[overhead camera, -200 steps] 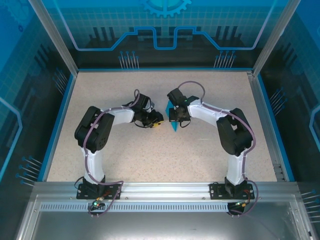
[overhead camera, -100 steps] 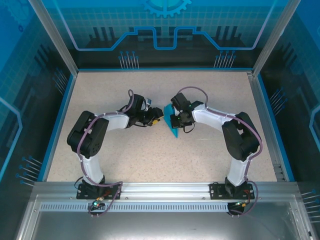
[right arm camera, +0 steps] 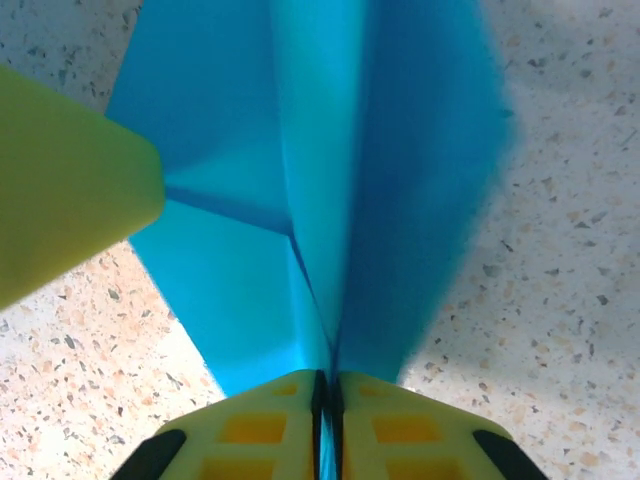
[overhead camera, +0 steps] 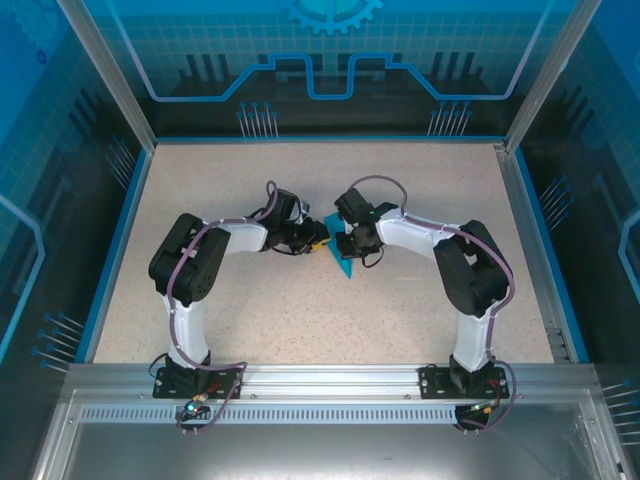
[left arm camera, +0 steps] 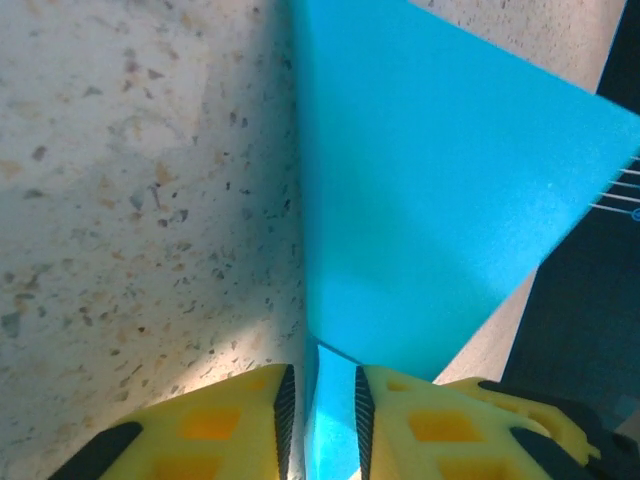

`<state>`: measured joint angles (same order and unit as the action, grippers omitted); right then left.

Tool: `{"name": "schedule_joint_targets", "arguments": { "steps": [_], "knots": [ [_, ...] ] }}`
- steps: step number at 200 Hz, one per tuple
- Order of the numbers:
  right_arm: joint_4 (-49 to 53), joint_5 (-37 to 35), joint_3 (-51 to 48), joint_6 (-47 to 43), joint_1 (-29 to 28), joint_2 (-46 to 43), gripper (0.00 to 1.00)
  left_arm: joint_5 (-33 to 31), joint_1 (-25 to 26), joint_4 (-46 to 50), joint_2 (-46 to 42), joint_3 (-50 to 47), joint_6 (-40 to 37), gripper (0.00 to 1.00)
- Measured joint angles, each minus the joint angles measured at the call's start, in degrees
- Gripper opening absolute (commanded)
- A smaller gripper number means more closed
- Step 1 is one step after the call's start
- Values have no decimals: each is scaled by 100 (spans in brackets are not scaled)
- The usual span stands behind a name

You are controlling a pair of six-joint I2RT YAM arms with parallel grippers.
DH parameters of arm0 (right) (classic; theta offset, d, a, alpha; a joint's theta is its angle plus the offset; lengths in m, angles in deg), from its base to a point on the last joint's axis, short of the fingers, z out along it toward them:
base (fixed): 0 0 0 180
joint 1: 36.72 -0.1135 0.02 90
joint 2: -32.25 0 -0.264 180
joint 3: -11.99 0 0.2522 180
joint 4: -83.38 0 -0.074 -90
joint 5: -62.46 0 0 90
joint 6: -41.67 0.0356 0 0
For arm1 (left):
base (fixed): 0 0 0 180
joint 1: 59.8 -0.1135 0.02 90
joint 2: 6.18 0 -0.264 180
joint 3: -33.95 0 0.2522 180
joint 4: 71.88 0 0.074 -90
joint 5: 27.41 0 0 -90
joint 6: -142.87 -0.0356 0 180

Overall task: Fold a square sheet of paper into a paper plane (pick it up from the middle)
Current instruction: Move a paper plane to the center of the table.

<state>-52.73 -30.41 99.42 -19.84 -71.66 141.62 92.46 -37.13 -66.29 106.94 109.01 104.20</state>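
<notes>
The paper plane (overhead camera: 341,263) is turquoise paper folded into a pointed shape with lengthwise creases, held on edge just above the middle of the table. My right gripper (overhead camera: 346,241) is shut on its central fold (right arm camera: 330,150), with the pads (right arm camera: 322,392) pressed together on the thin edge. From the left, my left gripper (overhead camera: 318,243) meets the same paper. Its fingers stand a little apart in the left wrist view, the left gripper (left arm camera: 325,400) being open with a flap of the paper (left arm camera: 430,180) between them. One yellow finger (right arm camera: 60,180) of the left gripper shows in the right wrist view.
The speckled beige table (overhead camera: 250,310) is bounded by a blue rim and glass walls (overhead camera: 130,200). Both arms bend inward from their bases (overhead camera: 195,375) at the near edge, and free table lies all around the two grippers.
Half a second ago the left arm's elbow stood further left. Now both grippers are close together, and the paper has shifted slightly left while staying in the right gripper.
</notes>
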Motion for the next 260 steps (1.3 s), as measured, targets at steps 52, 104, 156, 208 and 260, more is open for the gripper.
{"name": "schedule_joint_targets", "arguments": {
  "steps": [52,104,156,208,260],
  "knots": [
    [35,-120,317,111,-57,144,17,-2,0,214,31,20,-72,13],
    [52,-120,540,153,-76,341,21,-2,0,363,33,72,-138,10],
    [157,-122,546,151,-83,431,24,-2,0,413,52,125,-192,10],
    [240,-210,586,153,-155,553,22,-2,0,498,63,144,-195,11],
    [291,-400,671,319,-225,739,15,-48,0,605,66,225,-216,19]
  ]
}}
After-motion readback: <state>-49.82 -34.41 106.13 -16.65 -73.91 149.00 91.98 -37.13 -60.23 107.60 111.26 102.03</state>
